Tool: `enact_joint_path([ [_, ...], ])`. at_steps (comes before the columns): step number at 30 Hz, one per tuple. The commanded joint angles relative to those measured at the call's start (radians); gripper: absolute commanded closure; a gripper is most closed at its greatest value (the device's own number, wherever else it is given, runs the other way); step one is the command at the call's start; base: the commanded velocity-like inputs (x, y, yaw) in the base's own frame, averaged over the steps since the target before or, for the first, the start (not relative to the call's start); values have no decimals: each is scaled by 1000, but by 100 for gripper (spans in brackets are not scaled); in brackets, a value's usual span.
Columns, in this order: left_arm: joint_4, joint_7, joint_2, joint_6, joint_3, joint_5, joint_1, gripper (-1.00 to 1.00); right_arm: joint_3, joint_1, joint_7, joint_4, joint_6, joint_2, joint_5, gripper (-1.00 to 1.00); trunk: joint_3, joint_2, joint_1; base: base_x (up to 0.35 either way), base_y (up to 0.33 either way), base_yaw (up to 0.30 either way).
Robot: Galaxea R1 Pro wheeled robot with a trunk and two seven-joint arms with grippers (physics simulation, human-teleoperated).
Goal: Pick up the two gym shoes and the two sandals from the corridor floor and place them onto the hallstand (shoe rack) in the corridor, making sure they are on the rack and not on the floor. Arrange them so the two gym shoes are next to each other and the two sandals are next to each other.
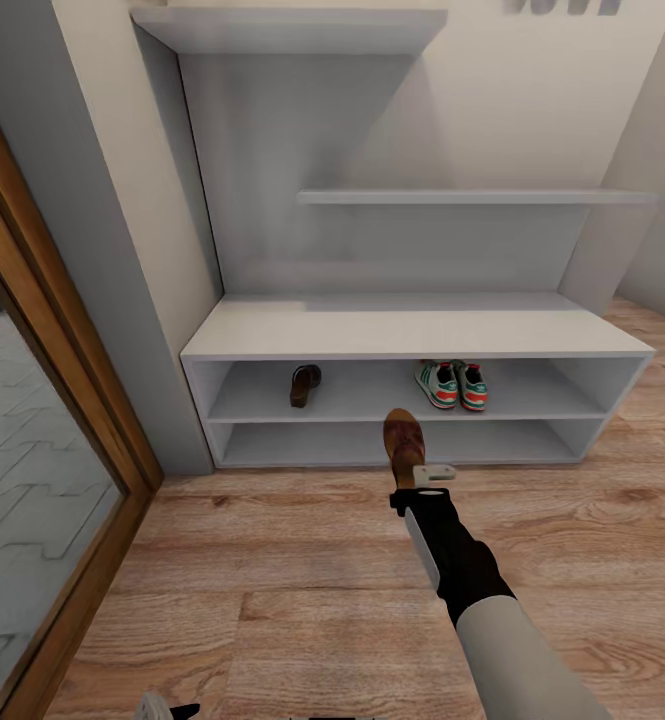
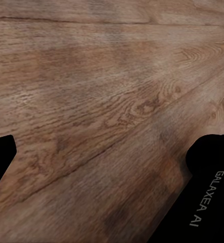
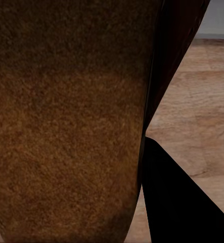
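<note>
Your right claw (image 1: 413, 478), at lower centre of the head frame, is clamped on one brown sandal (image 1: 403, 445), held in the air just in front of the hallstand (image 1: 412, 335). The right wrist frame shows its tan footbed (image 3: 66, 126) close up beside a black finger (image 3: 177, 202). On the middle shelf (image 1: 372, 405), the other sandal (image 1: 304, 384) lies left of centre; the two gym shoes (image 1: 452, 384) sit side by side right of centre. Your left claw (image 2: 112, 187) hangs with fingers apart over the corridor floor (image 2: 101, 91).
</note>
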Motion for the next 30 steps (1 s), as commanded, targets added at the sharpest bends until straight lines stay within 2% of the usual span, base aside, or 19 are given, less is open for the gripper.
enact_joint_path([
  [1, 0, -4, -1, -10, 8, -11, -1, -100, 2, 0, -4, -1, 7, 0, 4, 100, -1, 0, 0, 0, 0, 0],
  [22, -2, 0, -4, -10, 6, -11, -1, -100, 2, -1, -2, 0, 10, 0, 4, 100, -1, 0, 0, 0, 0, 0],
  [30, -2, -1, -5, -10, 6, -11, -1, -100, 2, -1, -4, 1, 10, 0, 4, 100, -3, 0, 0, 0, 0, 157],
])
